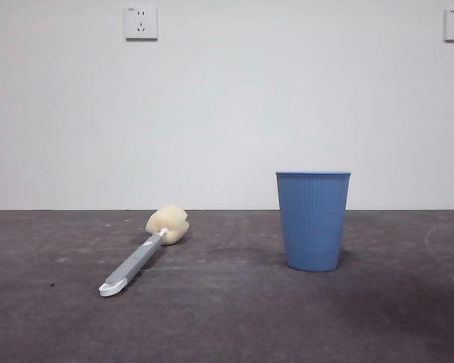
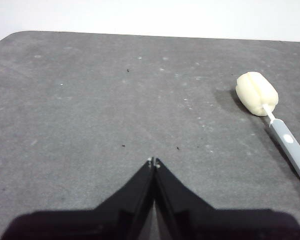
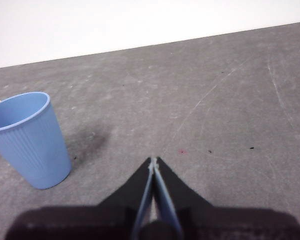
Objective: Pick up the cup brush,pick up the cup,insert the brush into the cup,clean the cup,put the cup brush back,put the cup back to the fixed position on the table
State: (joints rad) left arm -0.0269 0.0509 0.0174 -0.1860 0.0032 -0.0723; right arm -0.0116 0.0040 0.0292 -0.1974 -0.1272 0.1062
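Note:
The cup brush (image 1: pixel 141 253) lies flat on the table (image 1: pixel 227 318) at the left, its cream sponge head toward the wall and its white looped tip nearest the camera. It also shows in the left wrist view (image 2: pixel 270 112). The blue ribbed cup (image 1: pixel 312 219) stands upright on the right, and shows in the right wrist view (image 3: pixel 27 137). My left gripper (image 2: pixel 153 161) is shut and empty, above bare table and apart from the brush. My right gripper (image 3: pixel 153 160) is shut and empty, apart from the cup. Neither arm shows in the front view.
A white wall (image 1: pixel 227 106) with two sockets (image 1: pixel 141 23) stands behind the table's far edge. The table's rounded corner (image 2: pixel 12 37) shows in the left wrist view.

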